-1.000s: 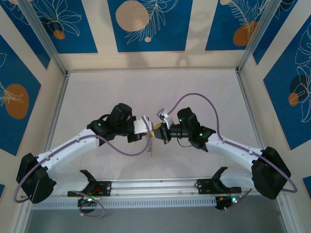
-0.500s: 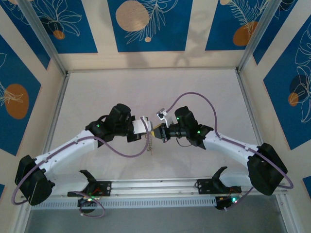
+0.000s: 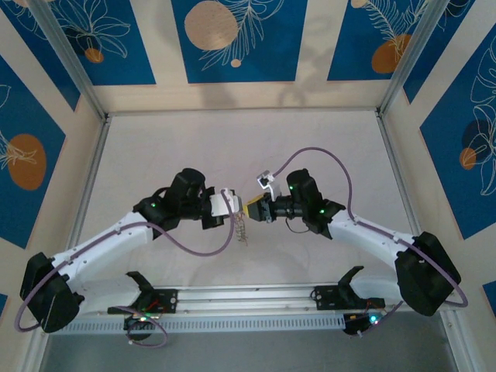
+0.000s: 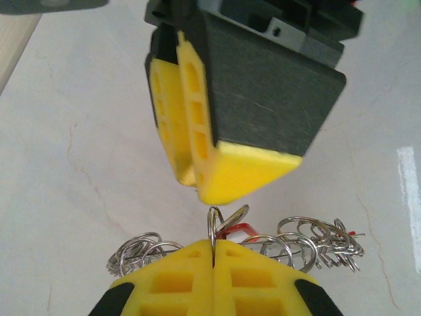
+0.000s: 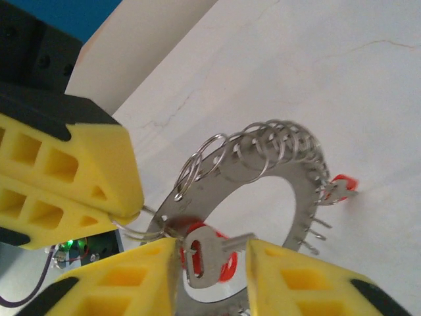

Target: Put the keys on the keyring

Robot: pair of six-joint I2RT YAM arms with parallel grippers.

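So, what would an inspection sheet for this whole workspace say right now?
Surface: pale table with faint veins.
Job's things: keyring, a flat metal band strung with wire loops; silver key with red behind it; red tag on the far loops.
Clutter: nothing seen.
Grippers: left gripper shut on a keyring loop; right gripper has its fingers apart around the silver key, grip unclear.
Cables: purple cables loop over both arms.
Surroundings: blue-and-cream patterned walls.
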